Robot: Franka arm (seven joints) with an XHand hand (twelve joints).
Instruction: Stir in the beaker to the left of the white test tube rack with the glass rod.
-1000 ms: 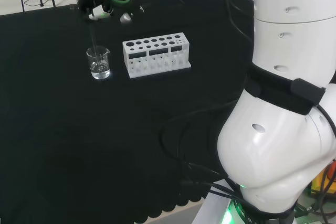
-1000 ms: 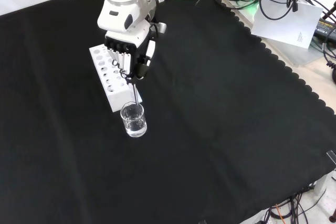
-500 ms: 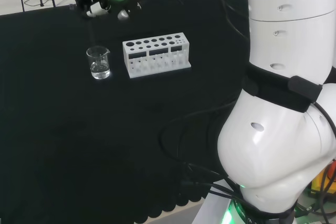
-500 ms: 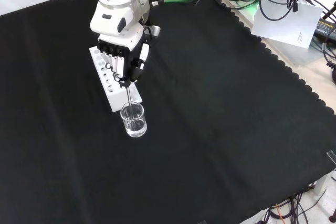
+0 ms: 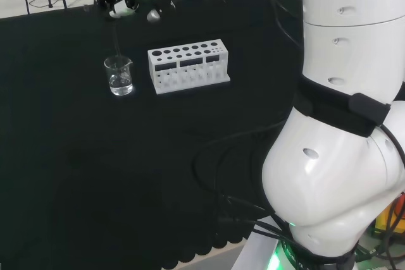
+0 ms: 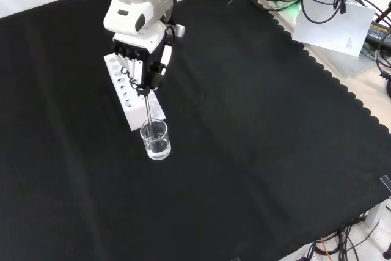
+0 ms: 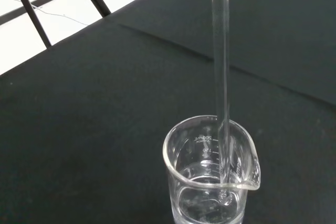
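In the front view the hand (image 6: pixel 143 59) hangs above the near end of the rack, its fingers (image 6: pixel 155 79) curled down and pinching the top of the glass rod (image 6: pixel 148 109). The rod drops almost straight from the fingertips, toward 6 o'clock in that view, into the beaker (image 6: pixel 155 139) directly below the hand. The wrist view shows the rod (image 7: pixel 220 77) passing inside the rim and its rounded tip resting in the clear liquid near the bottom, close to the wall on the spout side (it leans very slightly). The beaker (image 7: pixel 210 179) stands upright on the black cloth of the bench (image 6: pixel 256 151).

In the head view the hand (image 5: pixel 123 6) is at the far edge of the cloth, with the rod (image 5: pixel 117 42) a faint line running down to the beaker (image 5: pixel 119 75). The white rack (image 5: pixel 188 66) sits just beside the beaker at its 3 o'clock in that view, apart from it; in the front view the rack (image 6: pixel 129 99) lies at the beaker's 11 o'clock, partly under the hand.
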